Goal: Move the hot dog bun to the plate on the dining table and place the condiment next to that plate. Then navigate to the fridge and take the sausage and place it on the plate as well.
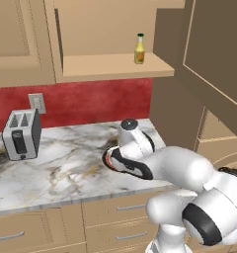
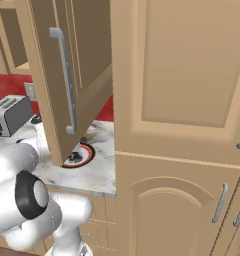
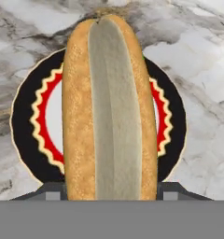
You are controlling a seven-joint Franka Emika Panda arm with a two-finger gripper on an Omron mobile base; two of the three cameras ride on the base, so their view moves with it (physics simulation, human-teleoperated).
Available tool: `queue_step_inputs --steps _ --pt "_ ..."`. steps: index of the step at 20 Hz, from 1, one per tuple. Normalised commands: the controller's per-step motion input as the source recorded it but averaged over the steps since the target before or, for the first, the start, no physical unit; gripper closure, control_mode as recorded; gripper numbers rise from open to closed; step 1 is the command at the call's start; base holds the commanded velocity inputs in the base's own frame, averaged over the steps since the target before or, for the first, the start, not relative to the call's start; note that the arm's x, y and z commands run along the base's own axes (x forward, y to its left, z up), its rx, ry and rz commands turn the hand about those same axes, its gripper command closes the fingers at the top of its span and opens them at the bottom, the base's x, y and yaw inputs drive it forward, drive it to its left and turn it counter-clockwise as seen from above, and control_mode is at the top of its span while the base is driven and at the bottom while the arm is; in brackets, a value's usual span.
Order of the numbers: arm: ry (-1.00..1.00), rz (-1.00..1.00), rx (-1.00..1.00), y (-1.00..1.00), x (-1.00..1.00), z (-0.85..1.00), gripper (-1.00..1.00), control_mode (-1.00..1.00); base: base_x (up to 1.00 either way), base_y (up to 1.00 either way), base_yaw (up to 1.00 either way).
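Marble table with wood drawers underneath, red backsplash, tan cabinets all around. From the left base view, a silver toaster sits at the left end under a wall outlet, and the condiment stands upright on the open cabinet shelf up top, well apart from everything else. The white arm bends down over the right part of the table, and a bit of the plate peeks out from under the wrist.

Right base view: an open cabinet door with a long bar handle hangs in front, and you can see part of the plate on the marble just below its lower edge. Toaster is off at the left.

Hand view looks straight down: the hot dog bun runs lengthwise up the middle, split side up, right over the plate. The jaws are partly open with one dark tip showing either side of the bun's near end, closed in against it, so it looks gripped. Can't tell if the bun is touching the plate.
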Motion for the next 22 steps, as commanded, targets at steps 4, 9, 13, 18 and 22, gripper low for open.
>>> queue_step_inputs --steps 4,9,13,18,22 --pt "-0.12 0.0 0.0 0.0 -0.61 0.96 1.0 -1.0 0.0 0.0 0.0" --pt "-0.06 0.0 0.0 0.0 -0.55 0.97 1.0 -1.0 0.0 0.0 0.0" --pt "-0.02 0.0 0.0 0.0 -0.54 0.88 1.0 -1.0 0.0 0.0 0.0" --pt "0.0 -0.01 0.01 -0.01 -0.31 0.85 1.0 -1.0 0.0 0.0 0.0" --pt "0.0 -0.04 0.0 0.0 -0.16 0.73 1.0 -1.0 0.0 0.0 0.0"
